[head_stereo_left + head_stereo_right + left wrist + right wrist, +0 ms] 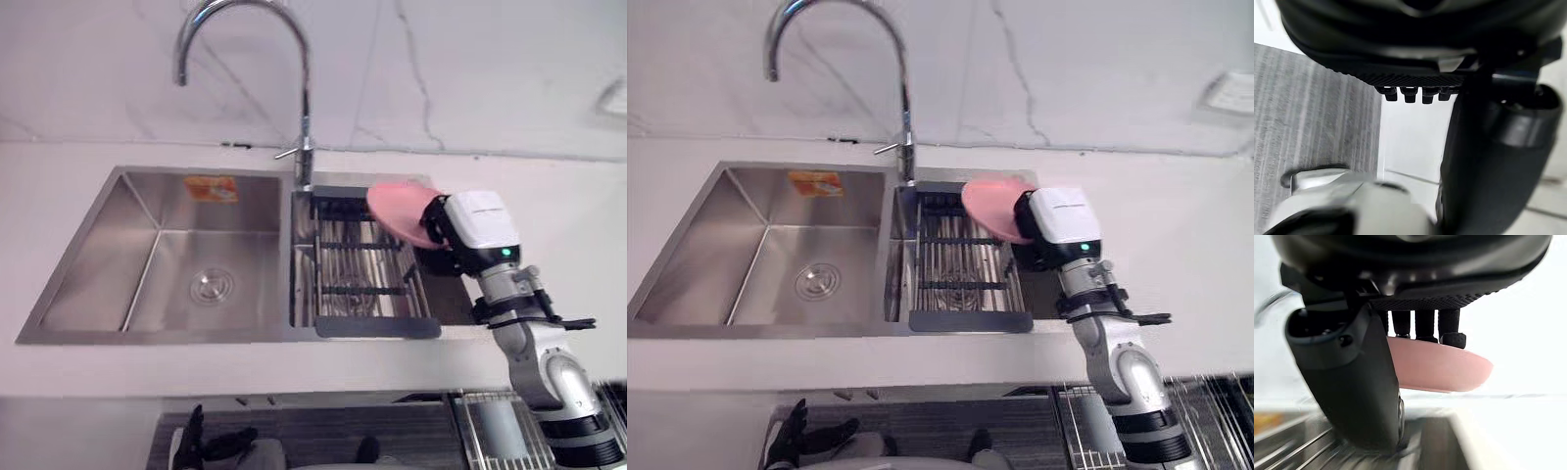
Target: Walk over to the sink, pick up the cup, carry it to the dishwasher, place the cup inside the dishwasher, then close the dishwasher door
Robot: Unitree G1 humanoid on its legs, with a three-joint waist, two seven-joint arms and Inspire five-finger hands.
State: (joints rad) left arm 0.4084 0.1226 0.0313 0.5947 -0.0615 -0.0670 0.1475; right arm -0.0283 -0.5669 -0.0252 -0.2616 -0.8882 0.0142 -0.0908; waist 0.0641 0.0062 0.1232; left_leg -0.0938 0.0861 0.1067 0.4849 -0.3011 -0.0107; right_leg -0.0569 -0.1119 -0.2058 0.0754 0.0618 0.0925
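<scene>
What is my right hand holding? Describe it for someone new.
Find the steel double sink; its right basin holds a wire rack. Over that rack's far right corner, the right hand pinches a pink dish: shallow, round, the only pink thing amid grey metal.

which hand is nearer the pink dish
Right. The right hand grips the pink dish over the sink rack; the left hand hangs low below the counter, well away.

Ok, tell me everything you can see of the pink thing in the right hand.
It is a shallow pink dish, plain and smooth, more plate than cup. The right hand pinches its edge, fingers over the rim and thumb under it, holding it tilted above the rack in the right basin of the sink.
</scene>
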